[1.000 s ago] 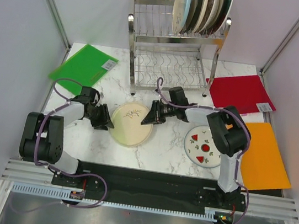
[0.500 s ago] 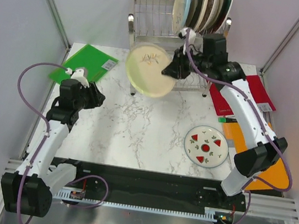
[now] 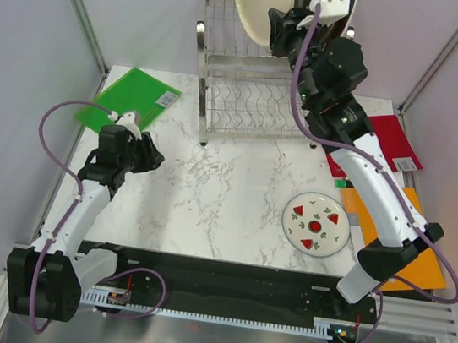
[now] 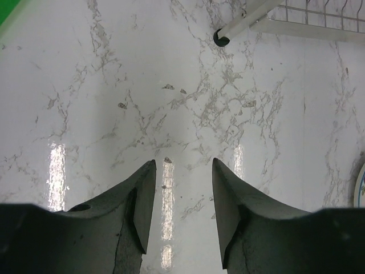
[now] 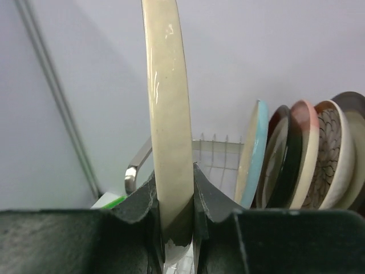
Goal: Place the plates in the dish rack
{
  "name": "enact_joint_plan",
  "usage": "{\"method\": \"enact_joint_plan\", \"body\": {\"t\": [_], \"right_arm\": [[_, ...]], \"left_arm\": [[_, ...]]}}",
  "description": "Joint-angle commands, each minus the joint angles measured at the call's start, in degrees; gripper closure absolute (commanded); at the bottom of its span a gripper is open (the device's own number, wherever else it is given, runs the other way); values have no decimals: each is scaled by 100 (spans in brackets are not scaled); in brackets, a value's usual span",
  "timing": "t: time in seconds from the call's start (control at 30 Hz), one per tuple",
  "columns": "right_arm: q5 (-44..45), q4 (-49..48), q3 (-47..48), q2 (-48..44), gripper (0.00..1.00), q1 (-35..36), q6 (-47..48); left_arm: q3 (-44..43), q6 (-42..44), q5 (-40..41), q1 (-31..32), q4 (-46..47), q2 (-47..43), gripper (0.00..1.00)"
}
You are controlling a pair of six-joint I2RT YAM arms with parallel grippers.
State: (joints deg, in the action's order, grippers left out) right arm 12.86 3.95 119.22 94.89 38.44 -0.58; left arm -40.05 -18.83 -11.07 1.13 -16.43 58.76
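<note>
Round cream leaf-sprig plate (image 3: pixel 257 5) stands on edge at top centre, rim pinched by right gripper (image 5: pixel 177 194); left gripper (image 4: pixel 182 182) half-open, empty. Upright glazed plates (image 5: pixel 296 154) stand just right.

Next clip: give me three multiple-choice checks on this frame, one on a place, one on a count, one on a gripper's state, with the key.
1. Where is the watermelon plate?
A. lying flat on the table
B. upright in a wire slot
C. stacked on another plate

2. How many square mats lie on the table?
A. one
B. three
C. five

3. The right gripper is:
A. open and empty
B. shut and empty
C. shut on the sprig plate

Key:
1 A, it lies alone on the marble.
2 B, there is a green mat, a red mat and an orange mat.
3 C, both fingers pinch its rim, up by the dish rack.
</note>
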Motion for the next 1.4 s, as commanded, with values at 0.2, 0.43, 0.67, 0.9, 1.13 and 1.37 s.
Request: {"method": "enact_joint_plan", "body": {"t": [0.2, 0.43, 0.67, 0.9, 1.13, 1.37], "right_arm": [[2764, -2064, 559, 617, 100, 383, 1172], [2915, -1774, 813, 899, 100, 410, 1253], [2897, -1564, 1006, 1189, 100, 410, 1315], [2836, -1195, 1533, 1786, 100, 401, 1411], [2642, -1019, 1894, 2261, 100, 314, 1437], [2625, -992, 2132, 2604, 100, 173, 1420]], "left_arm": [[402, -86, -150, -7, 333, -365, 50], [542, -86, -141, -7, 465, -348, 50], [516, -103, -203, -7, 588, -155, 50], [569, -130, -229, -7, 702, -102, 50], [692, -103, -167, -7, 772, -146, 50], [718, -103, -150, -7, 895, -58, 49]]}}
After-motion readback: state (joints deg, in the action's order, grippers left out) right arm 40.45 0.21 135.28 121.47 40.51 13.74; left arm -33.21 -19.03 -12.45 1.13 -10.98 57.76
